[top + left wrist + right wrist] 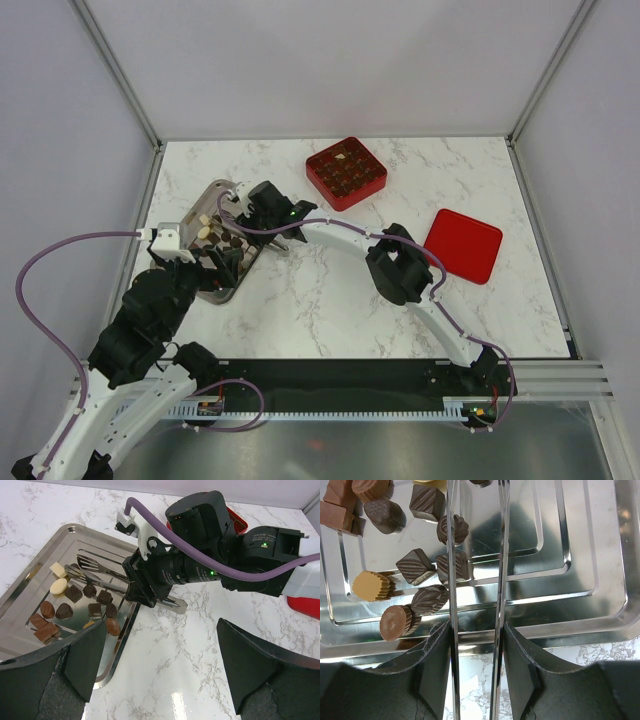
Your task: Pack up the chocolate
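The chocolate [417, 566], several small dark pieces and a few pale ones, lies on a steel tray [580, 580]. It also shows in the left wrist view [95, 610] and the top view [225, 245]. My right gripper [476, 665] is shut on metal tongs [451, 580], whose two arms stand apart over the tray; their slotted tips [87, 565] lie beside the pieces. Seen from above, the right gripper [262, 210] is at the tray's right side. My left gripper [160, 680] is open and empty high over the tray.
A red square box [345, 172] with gridded compartments, some filled, stands at the back middle. Its red lid [463, 245] lies flat at the right. The right arm [400, 265] stretches across the table's middle. White walls enclose the marble table [330, 300].
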Controlling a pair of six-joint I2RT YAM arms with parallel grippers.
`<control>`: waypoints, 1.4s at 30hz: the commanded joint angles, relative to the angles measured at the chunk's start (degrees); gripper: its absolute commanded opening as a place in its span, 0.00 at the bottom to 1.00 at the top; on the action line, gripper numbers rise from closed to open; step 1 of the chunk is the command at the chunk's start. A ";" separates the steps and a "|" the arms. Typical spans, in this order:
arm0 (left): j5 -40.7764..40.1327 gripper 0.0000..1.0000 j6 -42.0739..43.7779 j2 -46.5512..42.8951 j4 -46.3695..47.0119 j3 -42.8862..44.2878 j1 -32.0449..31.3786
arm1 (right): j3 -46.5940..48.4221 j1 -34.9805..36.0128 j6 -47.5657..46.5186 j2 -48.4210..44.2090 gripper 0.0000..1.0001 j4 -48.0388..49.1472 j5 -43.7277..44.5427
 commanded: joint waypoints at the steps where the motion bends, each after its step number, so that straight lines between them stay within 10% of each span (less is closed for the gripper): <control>1: -0.96 1.00 1.83 -0.27 2.90 -0.30 0.09 | 3.00 0.33 -0.95 0.23 0.51 0.78 0.87; 42: -1.14 1.00 1.57 -0.89 2.81 -0.39 0.09 | -5.16 -2.56 1.33 -13.20 0.37 -0.01 3.26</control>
